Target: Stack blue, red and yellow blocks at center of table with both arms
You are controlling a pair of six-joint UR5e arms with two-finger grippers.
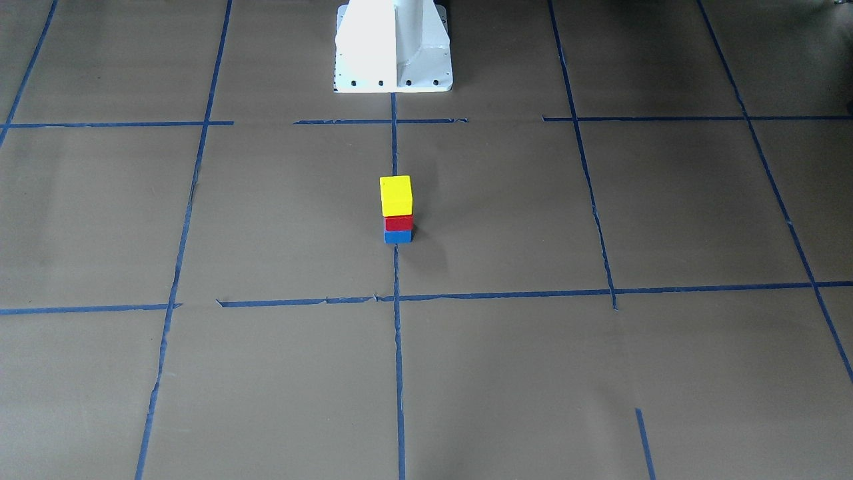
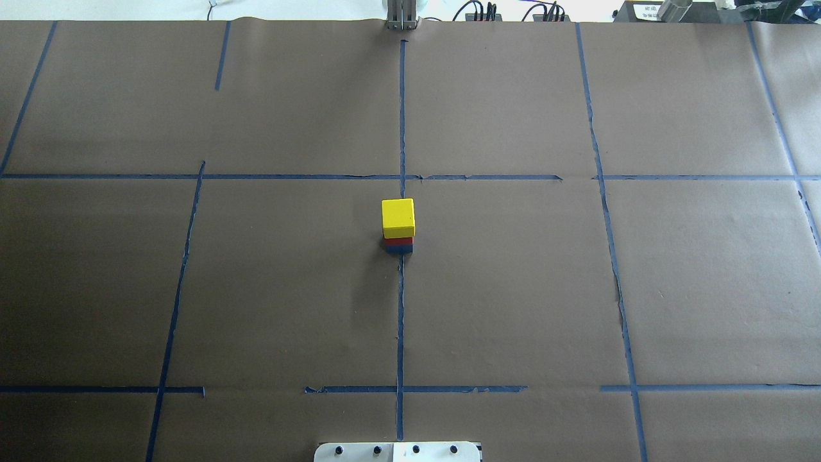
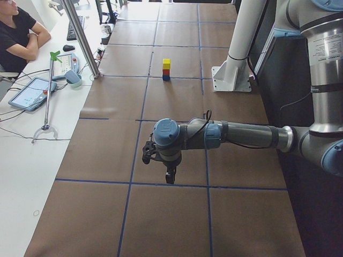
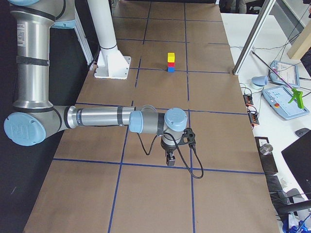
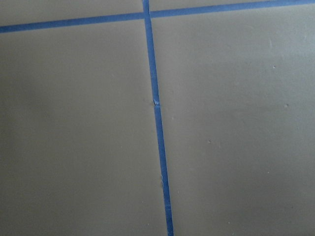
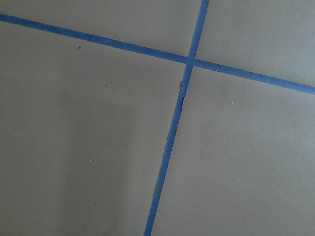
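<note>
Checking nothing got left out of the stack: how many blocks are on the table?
3, in one stack at the center of the table: blue block at the bottom, red block on it, yellow block on top. No others show.

blocks: 3 in all. 1 yellow block (image 1: pixel 396 195), 1 red block (image 1: pixel 398 223), 1 blue block (image 1: pixel 398 236), in 1 stack well apart from both sets of jaws. arms: 2, left arm (image 3: pixel 241 134) and right arm (image 4: pixel 97 117). 1 white base (image 1: pixel 393 47). 1 person (image 3: pixel 19 32). 2 tablets (image 3: pixel 31 92) (image 3: pixel 64 63). 1 surface (image 1: pixel 600 373).
</note>
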